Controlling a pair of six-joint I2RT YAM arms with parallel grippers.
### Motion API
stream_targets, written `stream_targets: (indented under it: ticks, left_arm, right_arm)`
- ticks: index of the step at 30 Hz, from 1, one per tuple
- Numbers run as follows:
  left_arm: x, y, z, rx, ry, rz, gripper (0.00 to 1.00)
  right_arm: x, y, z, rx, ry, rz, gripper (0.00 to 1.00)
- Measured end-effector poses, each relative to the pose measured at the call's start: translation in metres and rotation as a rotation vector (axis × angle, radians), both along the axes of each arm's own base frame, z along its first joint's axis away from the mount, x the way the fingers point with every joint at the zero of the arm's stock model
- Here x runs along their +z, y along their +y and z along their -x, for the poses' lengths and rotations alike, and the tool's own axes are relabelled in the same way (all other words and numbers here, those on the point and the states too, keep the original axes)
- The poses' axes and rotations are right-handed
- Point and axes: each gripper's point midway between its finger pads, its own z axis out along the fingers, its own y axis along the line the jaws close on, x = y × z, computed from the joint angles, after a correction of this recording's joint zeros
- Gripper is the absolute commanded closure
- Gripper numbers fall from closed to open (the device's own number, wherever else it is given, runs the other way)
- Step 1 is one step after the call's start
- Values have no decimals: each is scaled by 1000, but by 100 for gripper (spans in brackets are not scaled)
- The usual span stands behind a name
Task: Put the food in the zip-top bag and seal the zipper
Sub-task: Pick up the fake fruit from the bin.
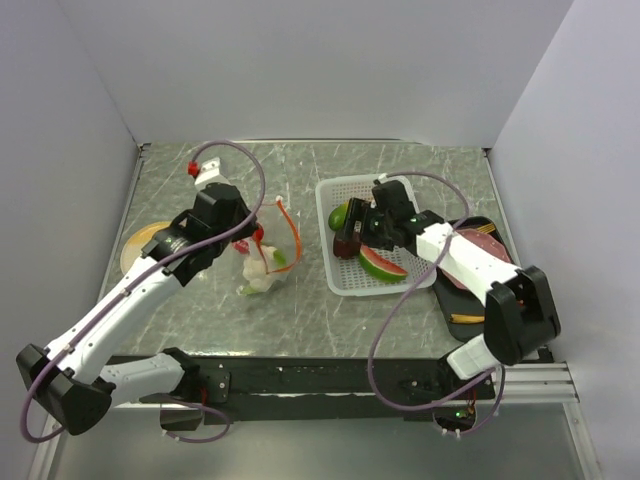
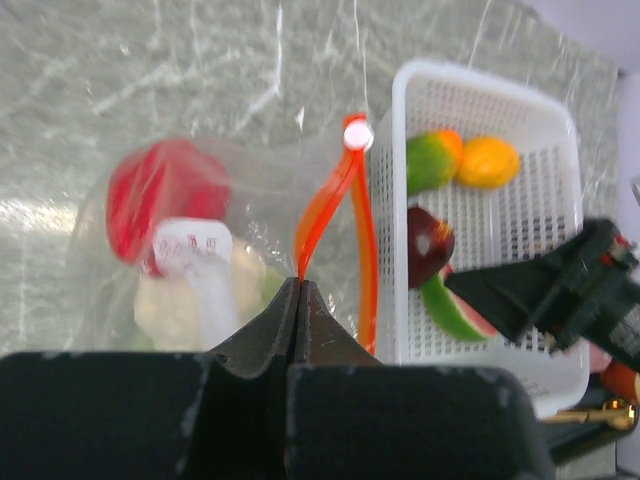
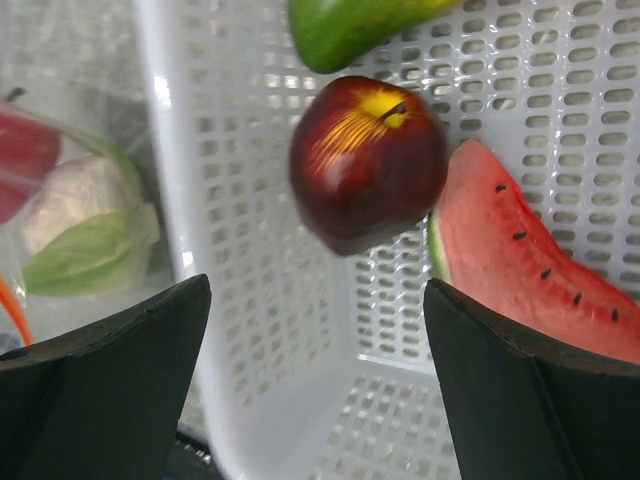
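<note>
Top external view: 2 containers lie on the marbled table (image 1: pixel 320 320).

**Bag.** The bag (image 1: pixel 268 262) lies left of centre and holds 2 pieces, the pepper (image 2: pixel 160 200) and the cauliflower (image 2: pixel 170 305). The cauliflower is the nearer of the 2 to the arm bases. The zipper (image 2: pixel 335 210) shows as 2 parted orange-red strands on the side of the bag facing the basket, so the mouth is unsealed.

**Basket.** The basket (image 1: pixel 335 285) lies just right of the bag and holds 4 pieces.
- The mango (image 2: pixel 432 160) and the orange (image 2: pixel 488 162) lie side by side at its far end.
- The apple (image 3: pixel 368 160) sits mid-basket, close to the wall on the bag's side.
- The watermelon (image 3: pixel 520 260) lies just beside the apple, toward the near end.

**Grippers.** The left gripper (image 2: pixel 300 290) is clenched on 1 end of the zipper, its fingers pressed together with the orange strand emerging from their tips. The right gripper (image 3: pixel 315 295) is released, with its jaws spread wide over the basket. They frame the apple and grasp nothing.

**Surroundings.**
- A black tray (image 1: pixel 495 228) lies right of the basket, partly under the right arm. It carries a pink slab (image 1: pixel 480 240) and, at its near edge, yellow sticks (image 1: pixel 465 318).
- A yellow plate (image 1: pixel 135 250) lies at the far left, partly behind the left arm.

**Obstructions.** From above, the right arm covers the basket's far right part and hides the orange. The perforated basket wall stands between the apple and the bag.
</note>
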Motion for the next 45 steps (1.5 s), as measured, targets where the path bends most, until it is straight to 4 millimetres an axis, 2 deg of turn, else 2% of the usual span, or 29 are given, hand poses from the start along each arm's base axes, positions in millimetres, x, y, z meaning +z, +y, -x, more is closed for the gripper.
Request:
stream_targets:
  ticks: [3,6,11,22,30,37,41,45]
  left_arm:
    - [-12,-7,3,-37,27,9,99]
    - [-10,-11,4,-55,20,25,99]
    - [-8,-12,5,-62,17,31,99]
    - [-2,-11,9,-70,3,45,99]
    - [-2,-11,9,-75,-3,46,99]
    - [-3,-10,10,-75,-5,48,99]
    - [-3,-11,10,-76,-5,49,99]
    - [-4,-12,10,-81,-4,51,99]
  right_arm:
    - [-20,-1,-2,1,42,36,6]
    - [-34,-3,-4,1,76,70,7]
    - [-38,4,-19,6,86,79,8]
    - [-50,5,-19,16,116,96,9]
    - [-48,1,-24,5,103,116,8]
    - [-53,-27,-29,-48,121,163,9]
    - [-57,-46,-15,-42,140,228,9]
    - [-49,-61,5,-23,128,275,8]
